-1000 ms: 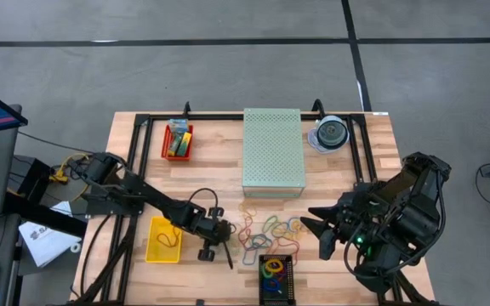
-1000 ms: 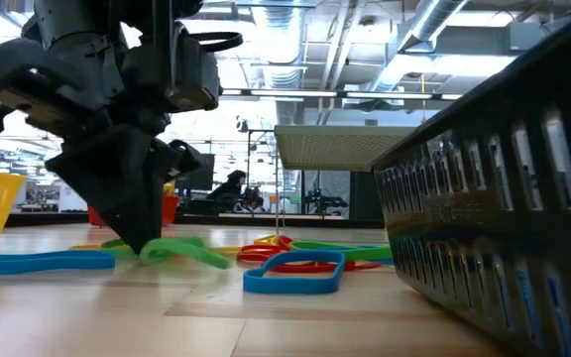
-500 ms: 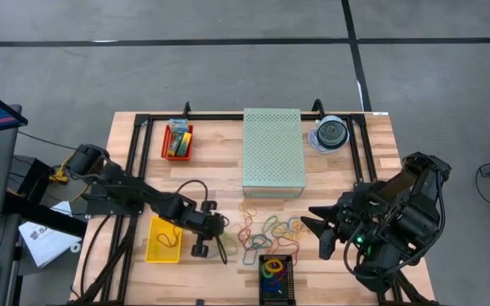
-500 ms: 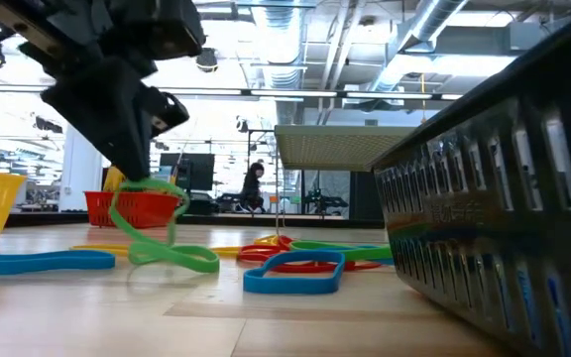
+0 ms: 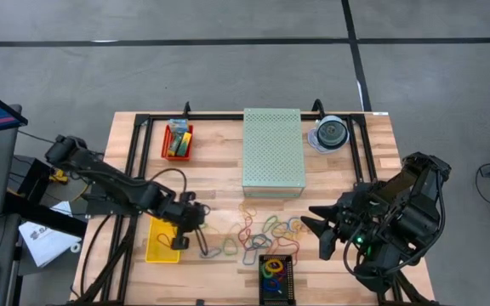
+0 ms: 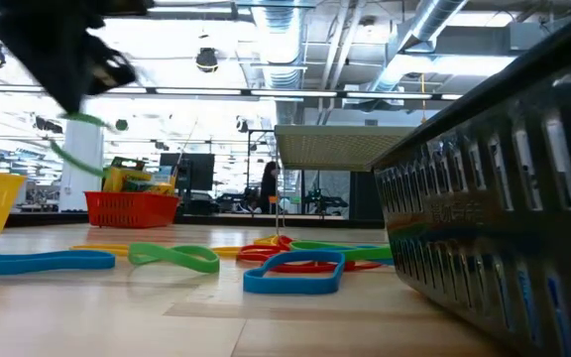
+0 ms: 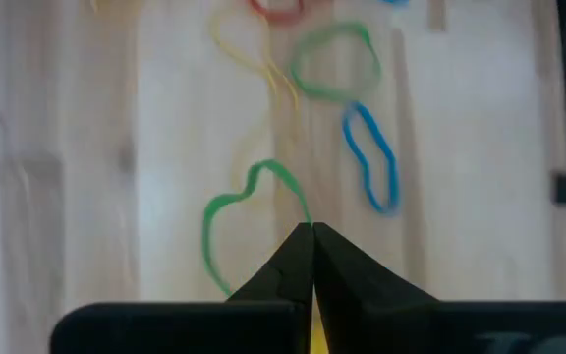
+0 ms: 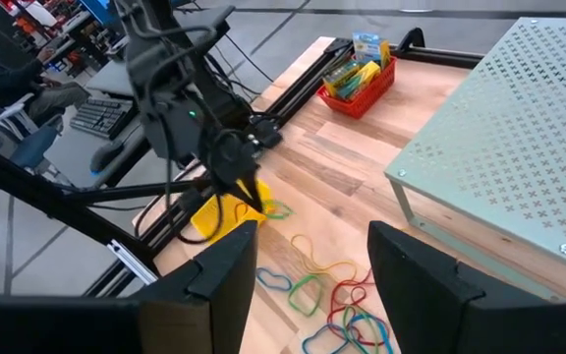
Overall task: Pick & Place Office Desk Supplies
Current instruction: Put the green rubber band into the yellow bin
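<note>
Wood table (image 5: 211, 178): the wrist and low views show the left gripper (image 7: 311, 228) pinching a green band (image 7: 226, 206), raised at 7 o'clock; right gripper (image 8: 308, 241) waits open.

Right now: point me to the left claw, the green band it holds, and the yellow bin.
left claw (image 7: 312, 228), left wrist view, shut fingertips.
green band (image 7: 208, 231), left wrist view, hanging loop's side.
yellow bin (image 5: 153, 253), high view, bare rim at the corner.

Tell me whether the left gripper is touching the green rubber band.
Touching. In the left wrist view, the shut left gripper pinches one end of the green rubber band, which hangs from its tips. The low view shows it lifted off the table.
</note>
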Robot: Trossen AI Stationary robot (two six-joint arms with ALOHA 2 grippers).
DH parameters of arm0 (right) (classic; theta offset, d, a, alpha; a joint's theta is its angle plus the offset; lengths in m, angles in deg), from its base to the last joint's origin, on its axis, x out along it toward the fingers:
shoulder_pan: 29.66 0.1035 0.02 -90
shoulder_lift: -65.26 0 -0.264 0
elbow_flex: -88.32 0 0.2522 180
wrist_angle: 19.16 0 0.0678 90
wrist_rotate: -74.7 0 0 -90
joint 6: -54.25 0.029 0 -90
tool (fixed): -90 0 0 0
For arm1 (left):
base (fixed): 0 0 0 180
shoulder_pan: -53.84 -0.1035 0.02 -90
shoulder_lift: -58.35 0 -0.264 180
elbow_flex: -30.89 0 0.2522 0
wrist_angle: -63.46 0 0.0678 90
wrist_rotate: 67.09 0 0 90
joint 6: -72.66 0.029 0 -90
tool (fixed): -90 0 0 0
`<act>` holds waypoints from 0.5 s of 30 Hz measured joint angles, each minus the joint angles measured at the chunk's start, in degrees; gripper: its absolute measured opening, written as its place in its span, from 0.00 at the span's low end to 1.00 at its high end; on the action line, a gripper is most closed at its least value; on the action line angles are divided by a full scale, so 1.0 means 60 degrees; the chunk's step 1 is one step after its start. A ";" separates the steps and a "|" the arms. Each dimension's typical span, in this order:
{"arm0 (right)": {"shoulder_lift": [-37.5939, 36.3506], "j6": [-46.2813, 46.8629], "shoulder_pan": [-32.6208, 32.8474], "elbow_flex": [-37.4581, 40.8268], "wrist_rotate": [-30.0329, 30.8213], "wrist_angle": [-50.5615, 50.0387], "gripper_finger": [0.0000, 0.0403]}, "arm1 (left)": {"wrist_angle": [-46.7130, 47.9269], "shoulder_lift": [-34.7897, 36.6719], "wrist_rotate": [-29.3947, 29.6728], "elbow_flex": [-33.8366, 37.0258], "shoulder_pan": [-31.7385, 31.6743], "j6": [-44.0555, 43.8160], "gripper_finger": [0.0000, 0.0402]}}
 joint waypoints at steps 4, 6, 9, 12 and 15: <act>0.0000 0.0017 0.0000 0.0000 0.0001 -0.0037 0.47 | 0.0736 0.0556 -0.0405 0.0000 0.0722 -0.0978 0.00; 0.0000 0.0021 0.0000 0.0000 0.0004 -0.0057 0.47 | 0.0929 0.0790 -0.0426 -0.0007 0.1204 -0.1653 0.00; 0.0000 0.0021 -0.0060 0.0000 0.0000 -0.0118 0.47 | 0.1207 0.0954 -0.0431 -0.0007 0.1842 -0.2743 0.00; 0.0000 0.0023 -0.0087 0.0000 0.0004 -0.0221 0.47 | 0.1516 0.0948 -0.0257 -0.0007 0.2395 -0.3722 0.00; 0.0000 0.0022 -0.0149 0.0000 0.0004 -0.0304 0.47 | 0.1954 0.0860 0.0164 -0.0007 0.2797 -0.4748 0.00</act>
